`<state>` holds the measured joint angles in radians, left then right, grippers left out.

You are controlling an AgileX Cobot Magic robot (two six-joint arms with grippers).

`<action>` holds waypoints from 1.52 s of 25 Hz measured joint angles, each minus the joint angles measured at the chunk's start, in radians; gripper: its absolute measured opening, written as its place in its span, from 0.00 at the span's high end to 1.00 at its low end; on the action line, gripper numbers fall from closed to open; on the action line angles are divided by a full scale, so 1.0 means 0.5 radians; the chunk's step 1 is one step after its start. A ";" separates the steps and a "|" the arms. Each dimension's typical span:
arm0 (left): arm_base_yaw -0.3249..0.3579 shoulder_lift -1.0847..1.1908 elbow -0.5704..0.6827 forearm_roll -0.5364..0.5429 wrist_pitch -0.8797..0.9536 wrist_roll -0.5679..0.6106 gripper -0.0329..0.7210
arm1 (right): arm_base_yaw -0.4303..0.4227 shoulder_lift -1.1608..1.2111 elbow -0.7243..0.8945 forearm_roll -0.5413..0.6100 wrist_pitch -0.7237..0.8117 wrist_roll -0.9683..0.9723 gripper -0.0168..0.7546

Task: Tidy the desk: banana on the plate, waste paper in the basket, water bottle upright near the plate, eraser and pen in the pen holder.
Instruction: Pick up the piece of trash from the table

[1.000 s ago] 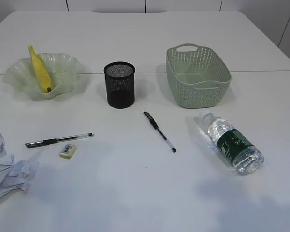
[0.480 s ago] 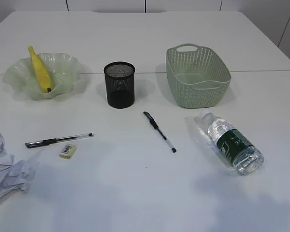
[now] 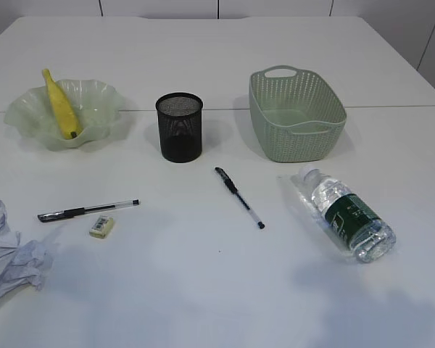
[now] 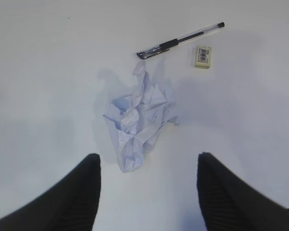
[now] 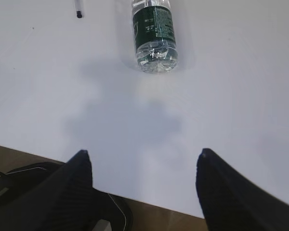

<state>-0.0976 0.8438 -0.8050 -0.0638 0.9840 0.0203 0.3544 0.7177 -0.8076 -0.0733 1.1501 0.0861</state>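
Note:
The banana (image 3: 60, 106) lies in the pale green plate (image 3: 101, 94) at the far left of the desk (image 3: 217, 290). The waste paper (image 3: 7, 254) (image 4: 137, 115) sits at the near left; my left gripper (image 4: 147, 156) hangs open just short of it, nothing between its fingers. One pen (image 3: 87, 210) (image 4: 180, 41) and the eraser (image 3: 101, 226) (image 4: 203, 56) lie beside the paper. A second pen (image 3: 239, 196) lies mid-desk. The water bottle (image 3: 344, 212) (image 5: 154, 29) lies on its side at right. My right gripper (image 5: 144, 154) is open above the desk's near edge. The pen holder (image 3: 180, 127) and basket (image 3: 296, 114) stand behind.
The desk's near edge (image 5: 135, 199) runs under the right gripper, with floor and a dark base below it. A seam between two tabletops (image 3: 391, 107) crosses behind the basket.
The waste paper has not moved in the exterior view; the other things rest where they were.

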 joint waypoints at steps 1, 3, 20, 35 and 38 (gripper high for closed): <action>0.000 0.000 0.000 -0.003 0.000 0.000 0.35 | 0.000 0.000 0.000 0.000 0.000 0.000 0.33; 0.000 0.000 0.000 -0.003 0.000 0.000 0.35 | 0.000 0.000 0.000 0.000 0.000 0.000 0.33; 0.000 0.791 0.000 0.008 -0.172 0.190 0.22 | 0.000 0.000 0.000 0.003 -0.027 0.000 0.33; 0.000 1.149 0.000 0.010 -0.530 0.321 0.21 | 0.000 0.000 0.000 0.003 -0.043 0.000 0.33; 0.000 1.201 0.000 0.011 -0.566 0.327 0.21 | 0.000 0.000 0.000 0.003 -0.043 0.000 0.33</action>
<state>-0.0976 1.4446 -0.8050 -0.0581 0.7011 0.1838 0.3544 0.7177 -0.8076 -0.0717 1.1287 0.0861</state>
